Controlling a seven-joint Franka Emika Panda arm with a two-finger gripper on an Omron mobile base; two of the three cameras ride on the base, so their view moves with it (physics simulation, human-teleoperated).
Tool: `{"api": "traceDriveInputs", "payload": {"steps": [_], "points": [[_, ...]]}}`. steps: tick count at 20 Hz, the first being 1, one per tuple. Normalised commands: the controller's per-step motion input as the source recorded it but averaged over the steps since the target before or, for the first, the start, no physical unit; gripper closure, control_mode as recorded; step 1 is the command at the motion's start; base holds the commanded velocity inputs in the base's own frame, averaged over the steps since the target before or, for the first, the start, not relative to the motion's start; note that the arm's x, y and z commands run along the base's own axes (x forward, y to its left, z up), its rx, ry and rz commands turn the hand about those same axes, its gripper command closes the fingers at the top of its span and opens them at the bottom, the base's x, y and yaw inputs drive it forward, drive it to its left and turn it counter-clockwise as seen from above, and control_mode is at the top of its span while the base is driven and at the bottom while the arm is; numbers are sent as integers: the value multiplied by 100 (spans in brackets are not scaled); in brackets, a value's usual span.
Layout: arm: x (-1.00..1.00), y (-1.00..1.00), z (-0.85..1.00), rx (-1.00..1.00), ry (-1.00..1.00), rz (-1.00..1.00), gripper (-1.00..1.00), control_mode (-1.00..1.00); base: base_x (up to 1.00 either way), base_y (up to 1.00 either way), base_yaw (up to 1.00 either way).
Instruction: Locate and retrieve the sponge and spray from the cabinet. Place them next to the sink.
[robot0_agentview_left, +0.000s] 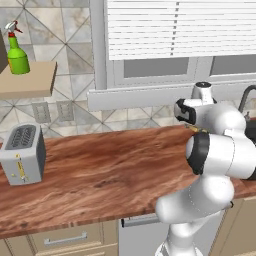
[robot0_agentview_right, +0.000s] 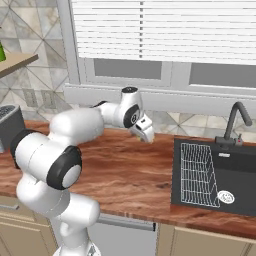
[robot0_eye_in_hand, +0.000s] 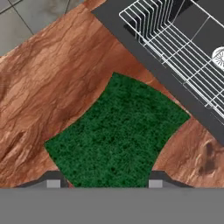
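Beside one sink (robot0_eye_in_hand: 144, 61), the hand (robot0_eye_in_hand: 101, 183) grips one sponge (robot0_eye_in_hand: 116, 133); one spray (robot0_agentview_left: 16, 50) sits shelved.

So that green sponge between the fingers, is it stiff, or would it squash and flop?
Probably soft: in the hand view the sponge has sides that curve inward between the fingers, as if squeezed. It looks thin and flat, so likely light, and it shouldn't roll. Its rough, scrubby top suggests it won't slip easily.

Toaster (robot0_agentview_left: 22, 154), grey, far left on wood-grain counter (robot0_agentview_left: 110, 175). Two wall outlets (robot0_agentview_left: 51, 111) behind it. Window blinds (robot0_agentview_left: 180, 27) lowered. Drawer (robot0_agentview_left: 65, 239) below counter.
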Motion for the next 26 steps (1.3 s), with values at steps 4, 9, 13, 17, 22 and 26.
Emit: {"api": "traceDriveInputs", "payload": {"steps": [4,9,13,17,22,26], "points": [[23,0,-53,-12,-32,0,100,-100,0,0,0],[30,-23,-27,-8,9,-14,100,-100,0,0,0],[32,-13,-10,-15,16,-17,100,-100,0,0,0],[35,-4,-1,-12,15,-13,100,-100,0,0,0],[13,-10,-23,9,5,-5,100,-100,0,0,0],[14,-25,-25,10,1,-4,100,-100,0,0,0]]}}
